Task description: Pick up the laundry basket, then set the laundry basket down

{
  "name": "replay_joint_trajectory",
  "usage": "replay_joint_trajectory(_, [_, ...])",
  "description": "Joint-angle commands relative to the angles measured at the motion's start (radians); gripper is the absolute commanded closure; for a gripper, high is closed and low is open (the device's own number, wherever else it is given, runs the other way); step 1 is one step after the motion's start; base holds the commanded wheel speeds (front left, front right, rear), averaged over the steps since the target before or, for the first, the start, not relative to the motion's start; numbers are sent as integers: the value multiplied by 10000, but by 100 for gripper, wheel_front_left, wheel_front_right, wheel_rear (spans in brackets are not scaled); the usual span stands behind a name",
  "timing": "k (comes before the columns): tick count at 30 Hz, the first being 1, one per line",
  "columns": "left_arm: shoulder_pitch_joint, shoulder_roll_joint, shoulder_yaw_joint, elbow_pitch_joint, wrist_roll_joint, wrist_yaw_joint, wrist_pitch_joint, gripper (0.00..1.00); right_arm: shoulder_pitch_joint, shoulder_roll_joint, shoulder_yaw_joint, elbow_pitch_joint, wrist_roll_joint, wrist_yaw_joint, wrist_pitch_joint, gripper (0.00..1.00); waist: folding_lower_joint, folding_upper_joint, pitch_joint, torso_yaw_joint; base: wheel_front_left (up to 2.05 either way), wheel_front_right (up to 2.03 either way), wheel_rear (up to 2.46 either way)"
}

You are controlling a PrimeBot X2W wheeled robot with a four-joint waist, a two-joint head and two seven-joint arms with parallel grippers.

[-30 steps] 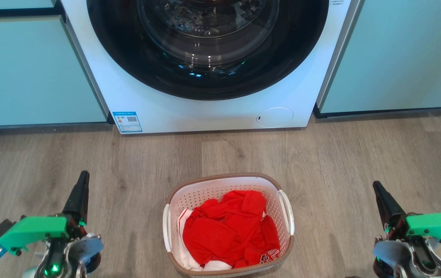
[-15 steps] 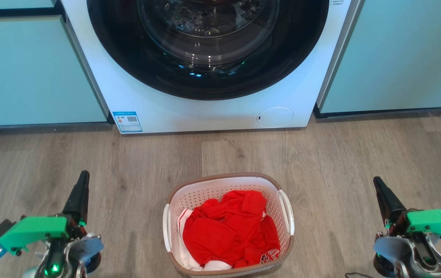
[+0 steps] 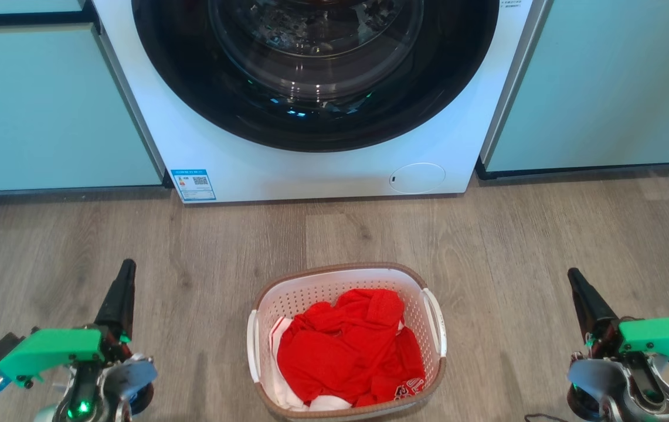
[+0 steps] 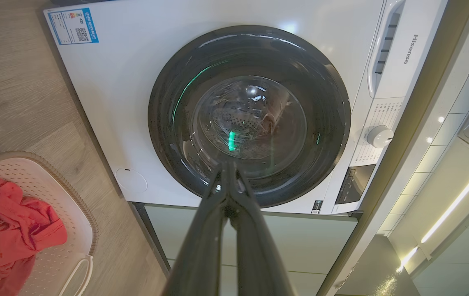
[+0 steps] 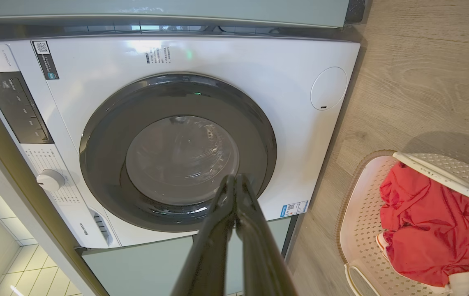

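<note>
Most of the laundry basket (image 3: 322, 291) floor, seemingly, hides under clothes (image 3: 346, 351).

white washing machine (image 3: 311, 170) (door shut, dark glass) stands on the wood floor (image 3: 369, 228) between pale green cabinets (image 3: 47, 105)

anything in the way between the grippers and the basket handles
Nothing visible. Bare floor lies between the left gripper and the left handle of the basket, and between the right gripper and the right handle. Both grippers are shut and stand apart from the basket, one on each side.
</note>
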Motion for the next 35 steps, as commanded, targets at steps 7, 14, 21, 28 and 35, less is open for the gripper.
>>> replay_joint_trajectory(7, [-481, 39, 348, -296, 12, -67, 70, 100, -479, -148, 148, -353, -34, 23, 58, 100, 0, 0, 0, 0, 0, 0, 0])
replay_joint_trajectory(14, [-482, 34, 355, -296, 18, -67, 75, 100, -480, -138, 133, -352, -46, 23, 70, 100, 0, 0, 0, 0, 0, 0, 0])
replay_joint_trajectory(21, [-482, 30, 361, -296, 23, -67, 81, 100, -481, -129, 120, -351, -58, 23, 81, 100, 0, 0, 0, 0, 0, 0, 0])
replay_joint_trajectory(28, [-483, 26, 367, -296, 28, -67, 85, 100, -483, -120, 107, -351, -68, 23, 91, 100, 0, 0, 0, 0, 0, 0, 0])
replay_joint_trajectory(35, [-483, 22, 372, -296, 32, -67, 89, 100, -484, -112, 96, -350, -78, 23, 100, 100, 0, 0, 0, 0, 0, 0, 0])
